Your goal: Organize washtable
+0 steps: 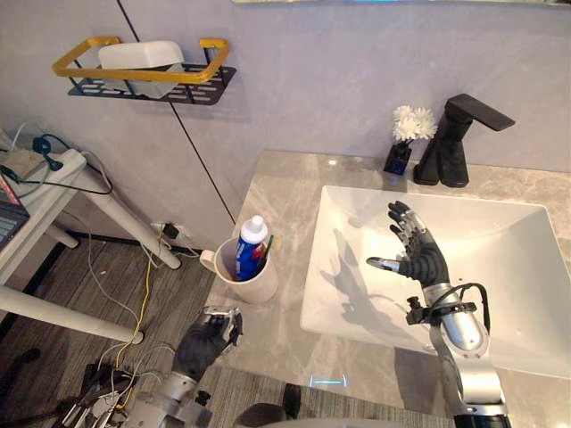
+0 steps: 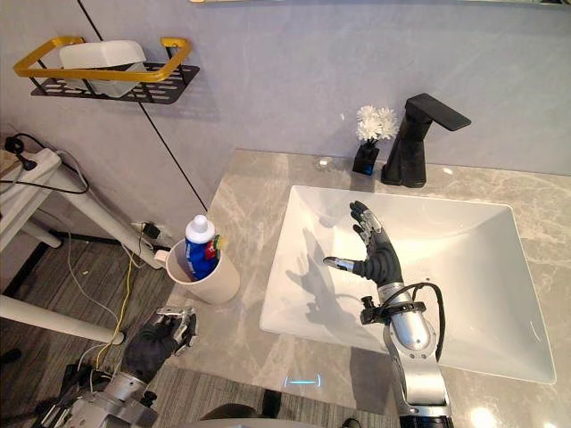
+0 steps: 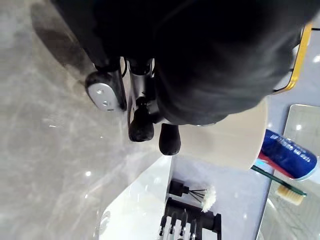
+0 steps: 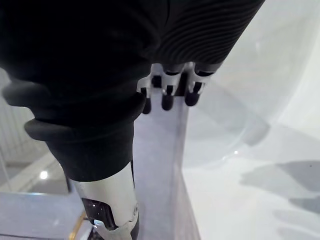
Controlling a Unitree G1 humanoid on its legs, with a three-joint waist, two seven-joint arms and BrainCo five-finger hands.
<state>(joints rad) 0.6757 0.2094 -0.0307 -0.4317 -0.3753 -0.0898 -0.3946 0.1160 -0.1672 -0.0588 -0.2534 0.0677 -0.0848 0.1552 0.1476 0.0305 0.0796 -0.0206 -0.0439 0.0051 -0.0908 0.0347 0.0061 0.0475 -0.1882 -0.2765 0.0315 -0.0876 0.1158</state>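
Washtable counter (image 1: 284,183) is carrying a white sink (image 1: 508,267), a black faucet (image 1: 453,138) at the back and a small vase of white flowers (image 1: 408,134) just beside it. The cream mug (image 1: 257,283) is standing upright near the counter's left front edge, holding a toothpaste tube (image 1: 252,246) and a toothbrush (image 3: 284,188). The left hand (image 1: 207,341) is hanging low at the counter's edge, just in front of the mug and apart from it; it is nearly closed. The right hand (image 1: 417,253) is hovering over the basin with fingers spread wide, holding nothing. A yellow-railed wall shelf (image 1: 192,87) is bearing a white dish (image 1: 141,55), well apart from both hands. Judging by position, the step in hand looks like the approach to the mug, with most of the tidying done. The next move is probably calling for the left hand to rise and close round the mug's wall without tipping it off the edge.
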